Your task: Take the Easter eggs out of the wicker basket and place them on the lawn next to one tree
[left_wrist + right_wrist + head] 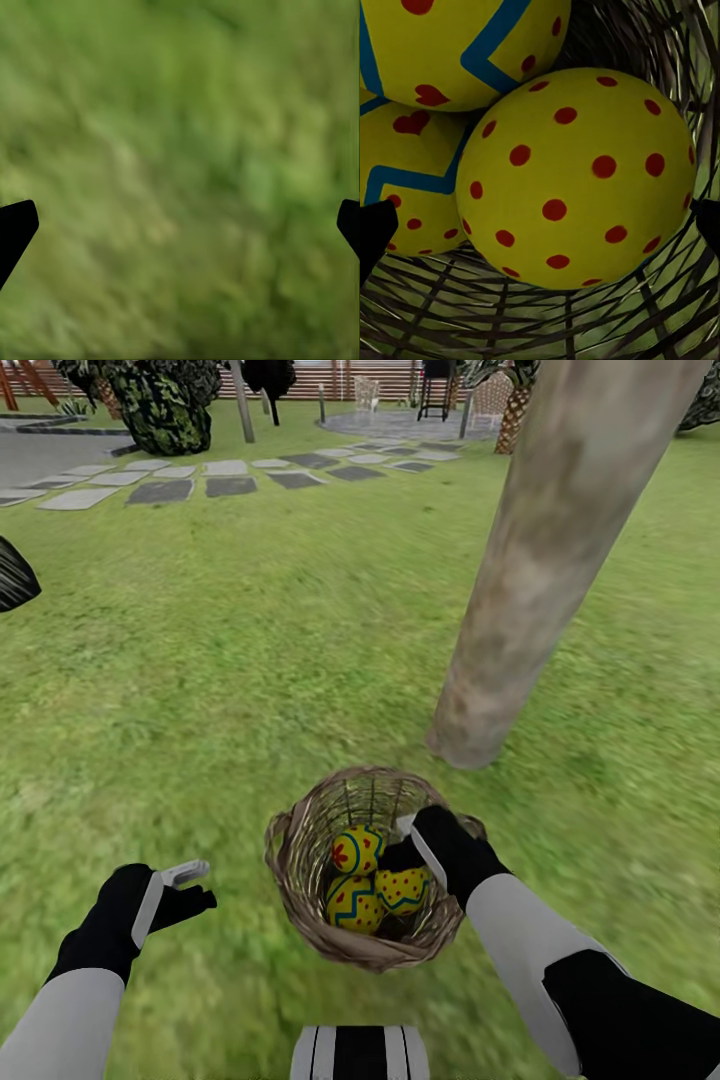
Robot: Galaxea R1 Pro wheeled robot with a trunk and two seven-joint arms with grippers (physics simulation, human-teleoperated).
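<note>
The wicker basket (300, 860) stands on the lawn (250, 660) just in front of me, close to the foot of a thick grey-brown tree (540, 590). Three yellow Easter eggs lie in it: one with a red flower mark (357, 850), one with blue zigzags (352, 905) and a red-dotted one (403, 890). My right gripper (405, 855) reaches down inside the basket, open, its fingertips (375, 232) on either side of the dotted egg (577, 180) without closing on it. My left gripper (195, 888) hovers open over bare grass (180, 150), left of the basket.
A grey stepping-stone path (230, 475) crosses the far lawn, with a dark leafy shrub (165, 405) behind it and a scaly-trunked palm (515, 410) at the back right. A dark object (15, 575) pokes in at the left edge. Open grass lies all around the tree's foot.
</note>
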